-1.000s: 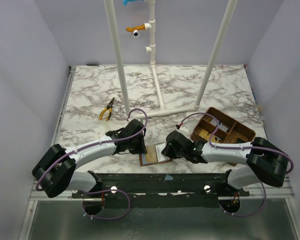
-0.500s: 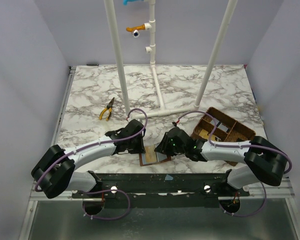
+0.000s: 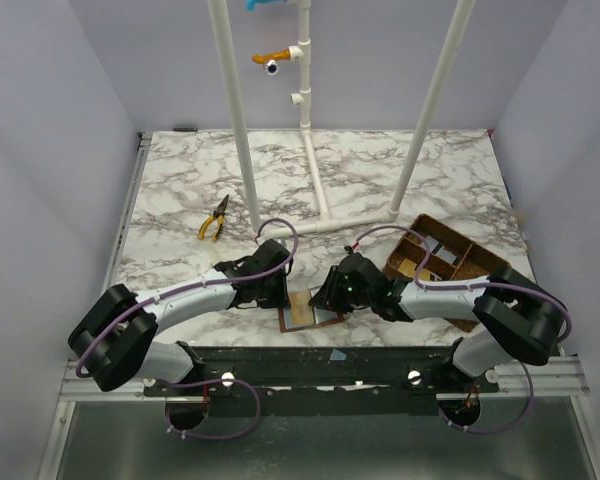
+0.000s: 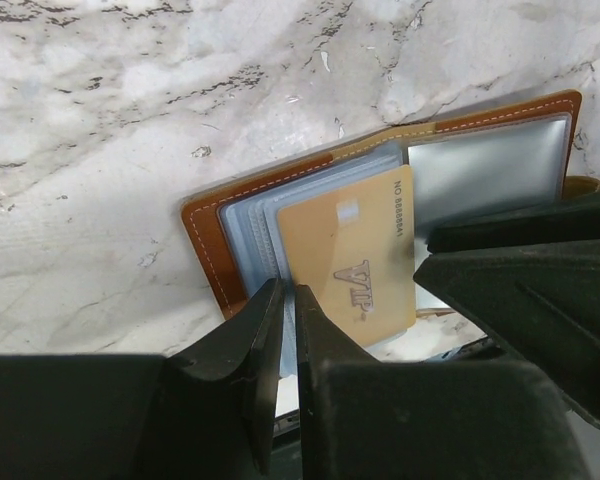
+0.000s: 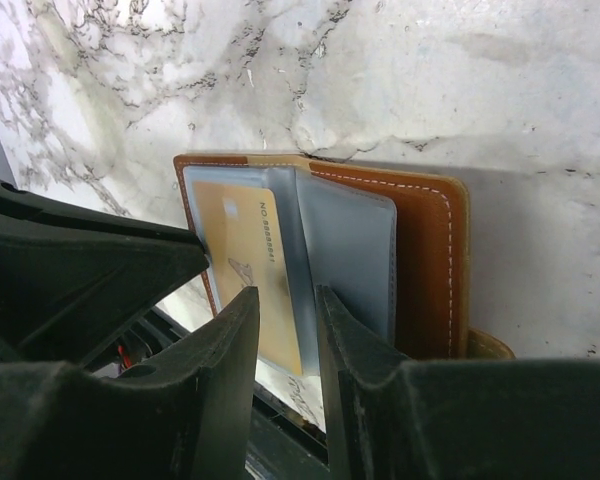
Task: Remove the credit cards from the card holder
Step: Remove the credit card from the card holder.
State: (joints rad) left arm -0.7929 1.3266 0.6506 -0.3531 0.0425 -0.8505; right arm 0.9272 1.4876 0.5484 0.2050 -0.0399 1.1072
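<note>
The card holder lies open at the table's near edge, brown leather with blue-grey clear pockets. A yellowish credit card marked VIP lies in a clear pocket. My left gripper is shut on the edge of a clear pocket leaf, just left of the card. My right gripper stands open over the wallet's middle, its jaws straddling the card's right edge and the pocket beside it. In the top view both grippers meet over the wallet.
A brown woven divided basket stands right of the wallet, behind the right arm. Yellow-handled pliers lie at the left middle. White pipe posts rise from the table's centre. The table's near edge runs directly below the wallet.
My right gripper has opened and shifted left onto the wallet. The left gripper stays clamped in the same place.
</note>
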